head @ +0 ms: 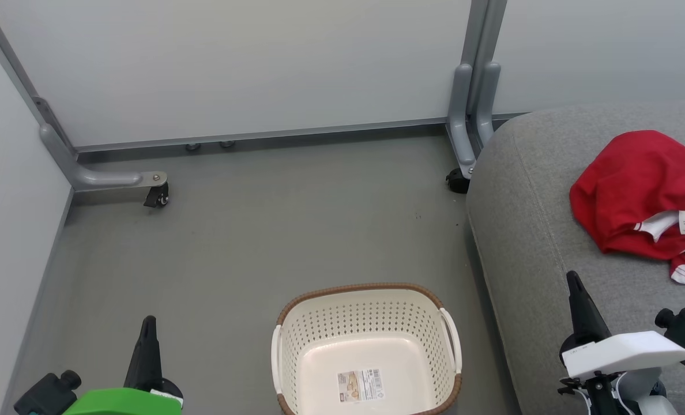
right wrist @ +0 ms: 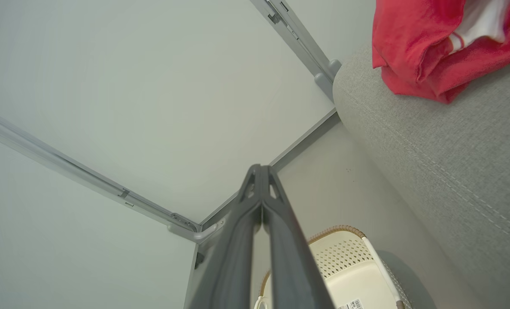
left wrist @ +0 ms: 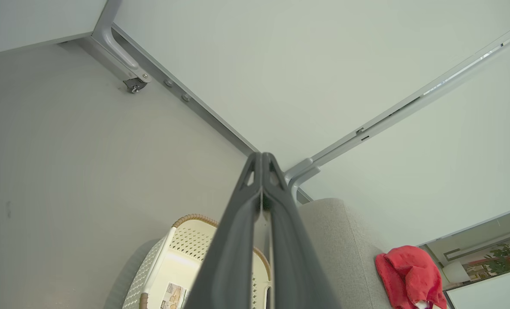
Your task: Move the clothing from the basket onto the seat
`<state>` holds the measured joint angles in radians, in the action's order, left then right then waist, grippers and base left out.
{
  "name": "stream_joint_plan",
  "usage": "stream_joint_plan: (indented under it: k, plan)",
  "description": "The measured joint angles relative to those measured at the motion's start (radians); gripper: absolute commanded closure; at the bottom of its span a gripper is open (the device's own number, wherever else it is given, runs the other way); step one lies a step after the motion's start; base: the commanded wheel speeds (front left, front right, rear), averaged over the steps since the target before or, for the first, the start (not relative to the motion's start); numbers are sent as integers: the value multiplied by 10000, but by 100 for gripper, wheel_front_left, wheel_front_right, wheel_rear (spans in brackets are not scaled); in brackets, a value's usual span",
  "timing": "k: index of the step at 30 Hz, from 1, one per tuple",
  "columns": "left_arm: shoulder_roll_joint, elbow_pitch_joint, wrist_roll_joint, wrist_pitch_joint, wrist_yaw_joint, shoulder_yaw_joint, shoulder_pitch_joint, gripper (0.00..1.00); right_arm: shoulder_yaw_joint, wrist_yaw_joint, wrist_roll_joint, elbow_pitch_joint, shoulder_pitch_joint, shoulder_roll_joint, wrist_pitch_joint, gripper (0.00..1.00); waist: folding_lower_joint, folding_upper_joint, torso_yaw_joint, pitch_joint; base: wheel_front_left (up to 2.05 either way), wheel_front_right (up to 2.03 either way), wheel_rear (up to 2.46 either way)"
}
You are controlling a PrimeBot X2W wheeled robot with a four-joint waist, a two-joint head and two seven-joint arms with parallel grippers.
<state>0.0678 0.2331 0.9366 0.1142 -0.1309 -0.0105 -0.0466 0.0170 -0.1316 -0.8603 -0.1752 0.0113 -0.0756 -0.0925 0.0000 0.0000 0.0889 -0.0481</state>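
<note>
Sprawling on seat (head: 527,230), clothing (head: 631,184) perhaps runs diagonally; left gripper (head: 148,321) and right gripper (head: 573,278) clenched

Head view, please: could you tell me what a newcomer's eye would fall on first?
The red clothing lies crumpled on the grey seat at the right. The cream basket stands on the floor beside the seat, with no clothes in it and a paper label on its bottom.
</note>
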Motion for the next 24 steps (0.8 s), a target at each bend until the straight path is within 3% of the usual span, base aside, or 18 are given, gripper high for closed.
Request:
stream_joint_plan:
  k: [24]
  plan:
    - [42,23,2533,-698,0,290,527,100,332,6,-2704,-251,-392,67,736,100,0,0,-251,144,0,0,0]
